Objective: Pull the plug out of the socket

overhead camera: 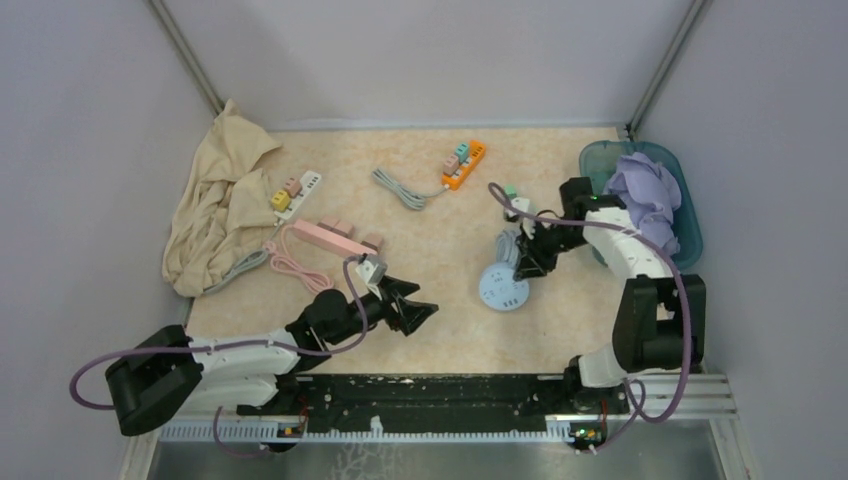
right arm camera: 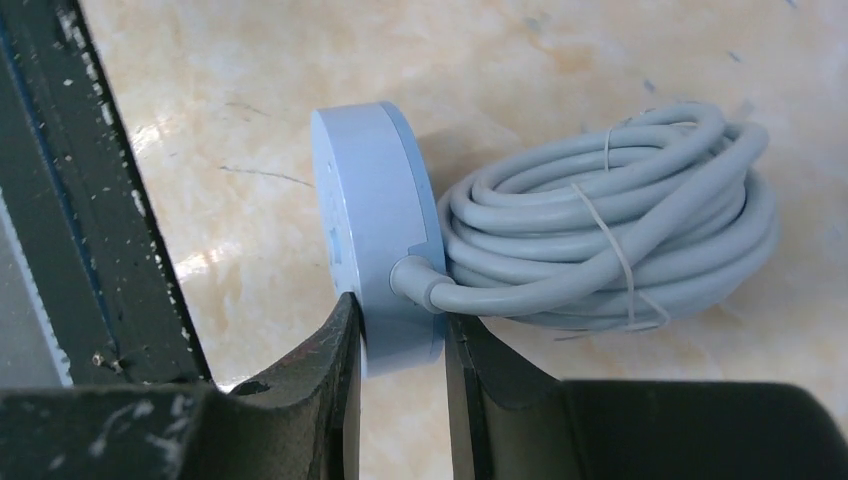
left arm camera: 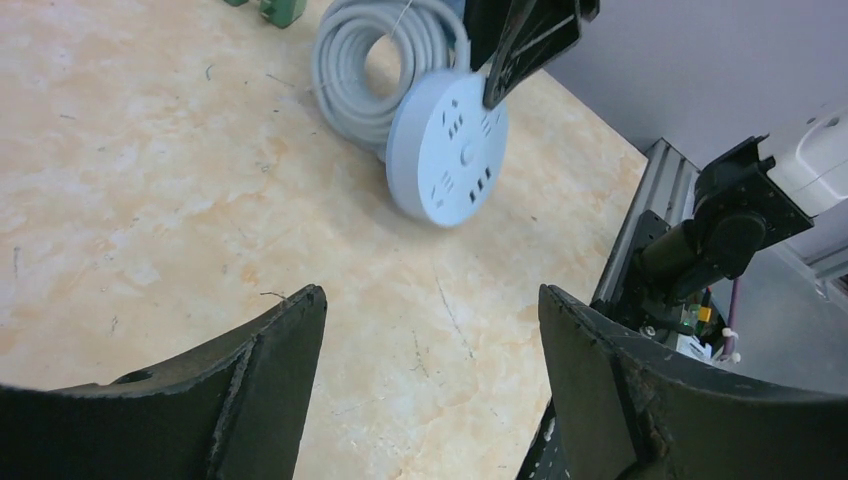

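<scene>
A round pale-blue socket point(overhead camera: 503, 290) point(left arm camera: 447, 150) is held tilted in the air over the table's centre right. My right gripper point(right arm camera: 400, 322) point(overhead camera: 522, 268) is shut on its rim beside the cable outlet. The socket point(right arm camera: 375, 230) trails a tied coil of grey cable point(right arm camera: 620, 230) point(left arm camera: 365, 70) that lies behind it. Its face shows only bare holes in the left wrist view. A small green plug point(overhead camera: 511, 190) point(left arm camera: 281, 9) lies on the table beyond the coil. My left gripper point(left arm camera: 430, 295) point(overhead camera: 420, 302) hangs open over bare table to the socket's left, nothing between its fingers.
A pink power strip point(overhead camera: 325, 235) with its coiled cord lies just behind my left arm. A white strip point(overhead camera: 297, 192) and an orange strip point(overhead camera: 465, 163) carry plugs further back. A beige cloth point(overhead camera: 222, 200) is heaped at the left; a teal bin point(overhead camera: 690, 215) with purple cloth is at the right.
</scene>
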Robot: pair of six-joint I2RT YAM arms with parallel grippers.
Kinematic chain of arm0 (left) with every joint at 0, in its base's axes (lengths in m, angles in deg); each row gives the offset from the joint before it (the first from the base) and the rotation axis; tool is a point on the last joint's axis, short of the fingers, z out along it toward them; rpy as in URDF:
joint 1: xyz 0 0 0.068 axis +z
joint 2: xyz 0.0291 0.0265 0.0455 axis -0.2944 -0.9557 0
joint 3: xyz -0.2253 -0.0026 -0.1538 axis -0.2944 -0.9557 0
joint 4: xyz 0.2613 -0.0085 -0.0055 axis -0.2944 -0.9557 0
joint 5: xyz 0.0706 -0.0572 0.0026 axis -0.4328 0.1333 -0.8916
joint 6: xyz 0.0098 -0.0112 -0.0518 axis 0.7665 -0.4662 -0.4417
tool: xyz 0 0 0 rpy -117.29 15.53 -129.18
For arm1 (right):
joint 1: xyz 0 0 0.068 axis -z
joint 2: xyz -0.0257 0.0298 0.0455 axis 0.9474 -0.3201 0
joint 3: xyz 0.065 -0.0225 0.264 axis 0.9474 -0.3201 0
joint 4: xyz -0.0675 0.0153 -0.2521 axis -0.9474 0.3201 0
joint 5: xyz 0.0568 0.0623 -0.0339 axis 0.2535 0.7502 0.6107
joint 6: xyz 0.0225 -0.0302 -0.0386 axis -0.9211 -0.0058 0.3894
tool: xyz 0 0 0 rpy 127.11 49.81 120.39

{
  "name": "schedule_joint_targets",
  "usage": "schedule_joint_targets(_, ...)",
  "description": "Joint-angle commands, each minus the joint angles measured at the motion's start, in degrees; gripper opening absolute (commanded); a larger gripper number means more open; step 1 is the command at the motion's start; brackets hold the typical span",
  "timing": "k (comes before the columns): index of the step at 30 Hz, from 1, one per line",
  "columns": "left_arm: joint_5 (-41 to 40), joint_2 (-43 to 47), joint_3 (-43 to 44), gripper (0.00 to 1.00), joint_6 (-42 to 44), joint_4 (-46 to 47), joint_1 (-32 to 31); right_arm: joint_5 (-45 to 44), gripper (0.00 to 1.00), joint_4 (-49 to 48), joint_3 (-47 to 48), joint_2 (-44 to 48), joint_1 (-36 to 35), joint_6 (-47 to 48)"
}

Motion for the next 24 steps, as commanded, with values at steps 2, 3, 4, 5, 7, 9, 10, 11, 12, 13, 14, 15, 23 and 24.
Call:
schedule_joint_targets(2, -1.4, 1.6, -0.5, 0.83, 1.1, -2.6, 0.4, -5.4, 0.0, -2.5, 5.8, 0.8, 10.9, -1.4)
schedule_joint_targets(3, -1.3, 1.6, -0.5, 0.83, 1.1, -2.6, 0.4, -7.3, 0.0, -3.6, 6.6, 0.3, 11.8, -2.1)
schedule_joint_targets(4, -1.2, 1.6, -0.4, 0.83, 1.1, -2.6, 0.5, -9.5, 0.0, -4.9, 7.7, -0.4, 12.4, -3.0)
schedule_joint_targets(5, -1.2, 1.4, -0.4, 0.83, 1.1, -2.6, 0.4, -11.5, 0.0, -6.0, 9.2, -1.4, 12.7, -3.6)
schedule_joint_targets(7, -1.0, 1.2, -0.4, 0.83, 0.9, -2.4, 0.5, -14.5, 0.0, -6.4, 13.7, -4.3, 12.9, -4.0)
schedule_joint_targets(9, -1.0, 1.1, -0.3, 0.83, 0.6, -2.4, 0.6, -16.0, 0.0, -5.4, 19.6, -8.6, 12.9, -4.3)
schedule_joint_targets(10, -1.0, 1.2, -0.4, 0.83, 0.6, -2.5, 0.6, -16.4, 0.0, -4.8, 22.9, -10.1, 12.9, -4.3)
schedule_joint_targets(11, -1.1, 1.3, -0.5, 0.83, 0.4, -2.6, 0.6, -16.4, 0.0, -3.9, 25.7, -12.8, 12.9, -3.9)
schedule_joint_targets(12, -1.1, 1.5, -0.5, 0.83, 0.2, -2.8, 0.6, -16.2, 0.0, -2.8, 28.4, -14.4, 12.9, -3.3)
schedule_joint_targets(13, -1.1, 1.8, -0.6, 0.83, 0.2, -3.0, 0.7, -16.1, 0.0, -1.6, 30.7, -15.9, 12.9, -2.5)
schedule_joint_targets(14, -1.1, 2.2, -0.7, 0.83, 0.1, -3.4, 0.6, -15.6, 0.0, -0.2, 32.6, -17.4, 12.9, -1.5)
schedule_joint_targets(15, -1.1, 2.8, -0.7, 0.83, 0.1, -3.8, 0.6, -15.3, 0.0, 1.7, 34.1, -18.7, 12.9, -0.4)
schedule_joint_targets(23, -1.4, 6.2, -1.6, 0.83, 0.1, -5.9, 0.8, -18.4, 0.03, 6.4, 34.0, -27.4, 12.9, 4.4)
schedule_joint_targets(24, -1.4, 6.5, -1.6, 0.83, -0.1, -6.2, 0.8, -19.4, 0.04, 5.6, 33.7, -27.8, 12.9, 3.5)
